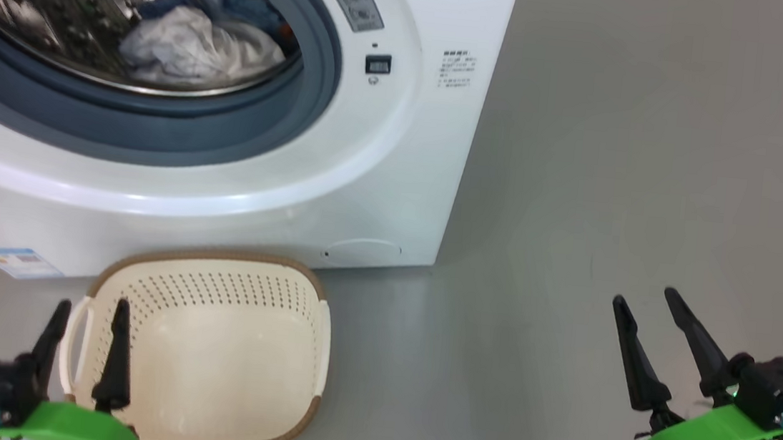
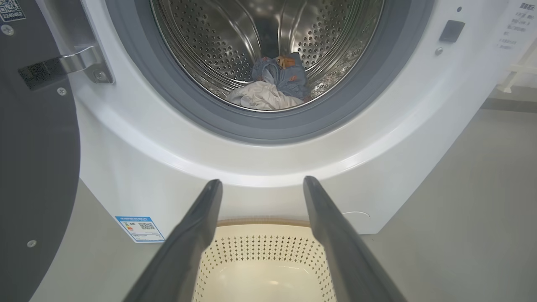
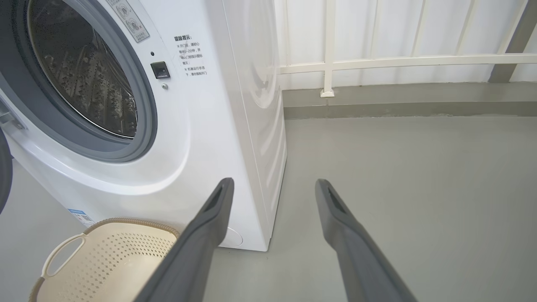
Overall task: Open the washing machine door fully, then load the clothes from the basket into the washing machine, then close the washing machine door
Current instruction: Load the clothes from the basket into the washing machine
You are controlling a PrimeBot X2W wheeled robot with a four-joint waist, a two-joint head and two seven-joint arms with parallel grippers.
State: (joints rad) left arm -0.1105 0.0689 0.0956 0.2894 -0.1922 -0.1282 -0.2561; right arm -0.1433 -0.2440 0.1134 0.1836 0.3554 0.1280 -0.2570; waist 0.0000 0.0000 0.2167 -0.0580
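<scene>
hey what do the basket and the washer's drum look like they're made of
Basket: likely moulded plastic, cream, slightly glossy; even punched holes and soft highlights, with a brown woven-look rim that may be plastic too. Drum: shiny metal, probably stainless steel; mirror-like reflections and rows of small perforations.

This is looking like a plain laundry corner: a big white front-loading washing machine (image 3: pixel 201 138) is standing on smooth grey floor (image 3: pixel 398 188), a cream perforated plastic basket (image 1: pixel 212 296) is sitting just before it, and white railed wall panelling (image 3: pixel 398 62) is running behind it.
</scene>
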